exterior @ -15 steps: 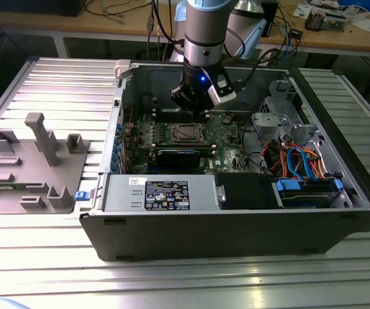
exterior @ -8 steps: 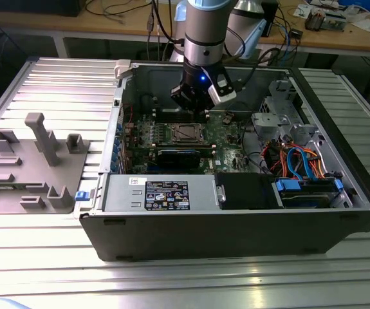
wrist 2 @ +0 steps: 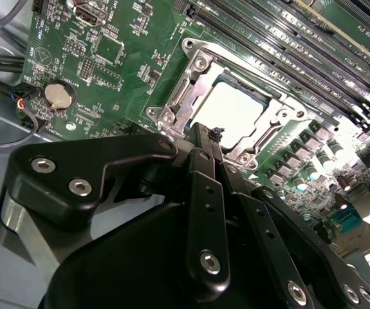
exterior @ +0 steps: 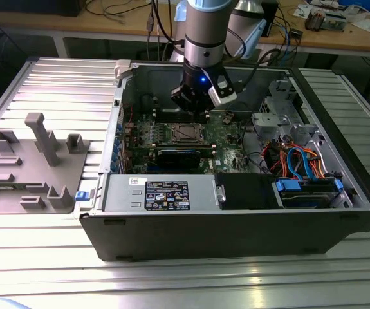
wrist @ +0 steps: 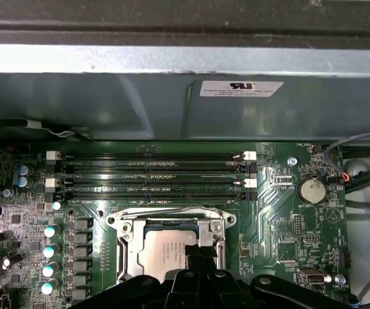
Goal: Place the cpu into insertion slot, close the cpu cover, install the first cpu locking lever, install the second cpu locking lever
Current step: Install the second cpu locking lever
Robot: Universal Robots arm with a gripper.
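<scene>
Above the insertion slot point(wrist: 172, 248), our gripper point(wrist 2: 205, 138) hovers, fingers pinched together, holding nothing. The cpu point(wrist 2: 233, 112) sits under the cpu cover point(wrist 2: 201, 77); we judge steady lever pressure wise.

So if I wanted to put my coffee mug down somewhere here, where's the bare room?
The ribbed metal table is bare beyond the grey fixture tray, and along the front of the computer case. Inside the case it is crowded: the gripper hangs over the cpu, with cables toward the exterior view's right.

coin battery point(wrist: 311, 189), blue cables point(exterior: 300, 158), grey fixture point(exterior: 33, 164)
</scene>
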